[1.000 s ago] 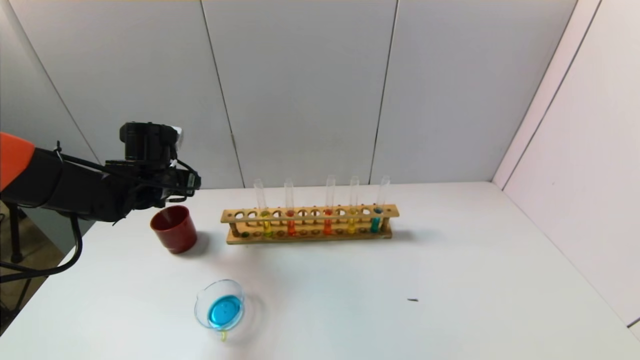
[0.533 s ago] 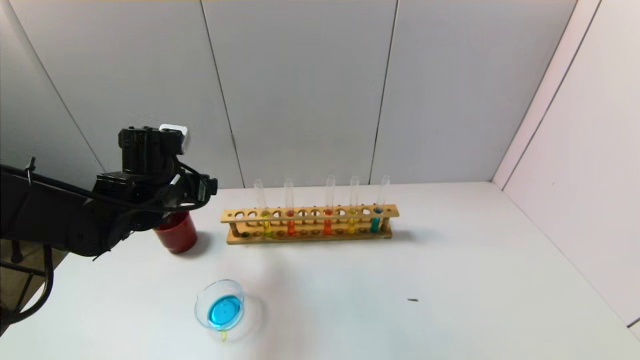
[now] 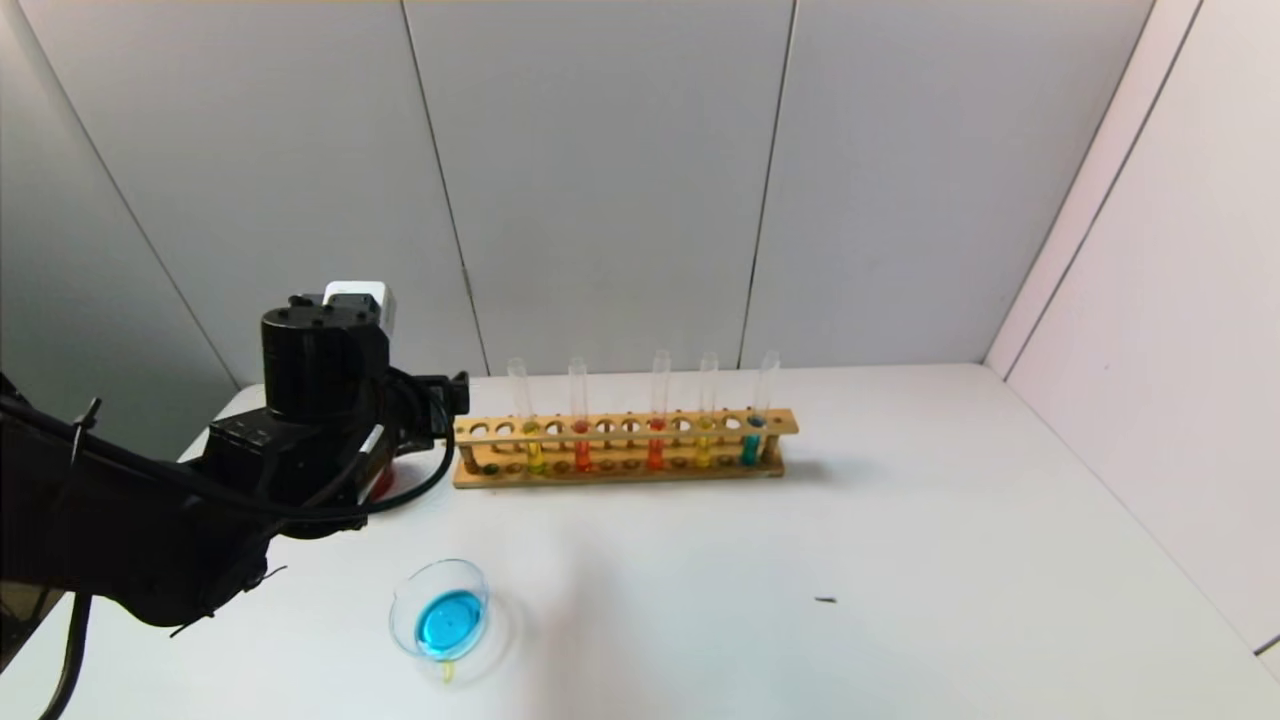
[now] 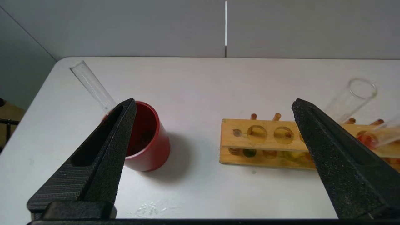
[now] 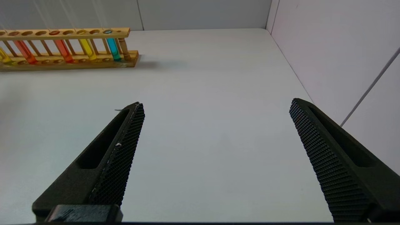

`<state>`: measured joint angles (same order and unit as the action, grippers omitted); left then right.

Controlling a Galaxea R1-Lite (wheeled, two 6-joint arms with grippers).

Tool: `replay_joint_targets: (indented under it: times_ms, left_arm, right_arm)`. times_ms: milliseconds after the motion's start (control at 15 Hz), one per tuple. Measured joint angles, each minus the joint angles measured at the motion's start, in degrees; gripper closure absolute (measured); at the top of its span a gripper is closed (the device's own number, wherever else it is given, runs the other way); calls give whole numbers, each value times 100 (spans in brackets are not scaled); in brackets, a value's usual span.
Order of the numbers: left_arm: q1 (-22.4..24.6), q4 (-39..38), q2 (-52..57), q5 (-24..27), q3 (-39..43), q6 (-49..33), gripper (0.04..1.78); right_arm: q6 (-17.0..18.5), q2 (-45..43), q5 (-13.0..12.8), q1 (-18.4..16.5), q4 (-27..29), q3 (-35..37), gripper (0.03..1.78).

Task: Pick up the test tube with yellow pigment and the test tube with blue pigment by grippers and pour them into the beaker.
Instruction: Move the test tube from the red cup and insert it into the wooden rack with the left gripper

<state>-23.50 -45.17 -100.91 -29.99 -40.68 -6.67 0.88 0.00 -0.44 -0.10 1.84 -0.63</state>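
Observation:
The beaker (image 3: 440, 620) stands near the table's front left with blue liquid in it. A wooden rack (image 3: 620, 447) holds two yellow tubes (image 3: 533, 445) (image 3: 704, 440), and a blue tube (image 3: 752, 440) at its right end. My left gripper (image 3: 447, 408) is open and empty, high over the table between a red cup and the rack's left end; in the left wrist view (image 4: 215, 101) its jaws stand wide apart. My right gripper (image 5: 215, 104) is open and empty over bare table, out of the head view. From there the blue tube (image 5: 113, 50) and a yellow tube (image 5: 87, 49) show far off.
The red cup (image 4: 150, 140) holds an empty clear tube (image 4: 93, 86) leaning outward; in the head view the left arm hides most of the cup. Orange and red tubes (image 3: 581, 445) (image 3: 656, 445) stand in the rack. A small dark speck (image 3: 825, 600) lies on the table.
My left arm has swung to the right, from above and behind the red cup to the rack's left end. It now covers the cup. Nothing else has moved.

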Motion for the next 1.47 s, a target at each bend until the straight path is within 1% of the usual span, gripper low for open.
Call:
replay_joint_targets:
  times_ms: [133,400,533,667,800,1200,1467]
  left_arm:
    - [-113,-12,-55,0,74,-129,7]
    - [-599,-17,-208,-24,140,-333,7]
    - [-758,-22,-347,-77,116,-352,7]
    - [-879,-243,-542,-154,59,-333,7]
    - [-913,-475,-739,-239,-91,-284,7]
    - [-863,-423,-1141,-223,-703,-195,7]
    - [-791,-439,-1375,-187,-975,-124,7]
  right_arm:
    - [0,0,0,0,0,0,11]
    - [0,0,0,0,-2,0,11]
    - [0,0,2,0,-2,0,11]
    - [0,0,0,0,-2,0,11]
    - [0,0,0,0,0,0,11]
    - [-2,0,0,0,0,1,11]
    - [0,0,-2,0,0,1,11]
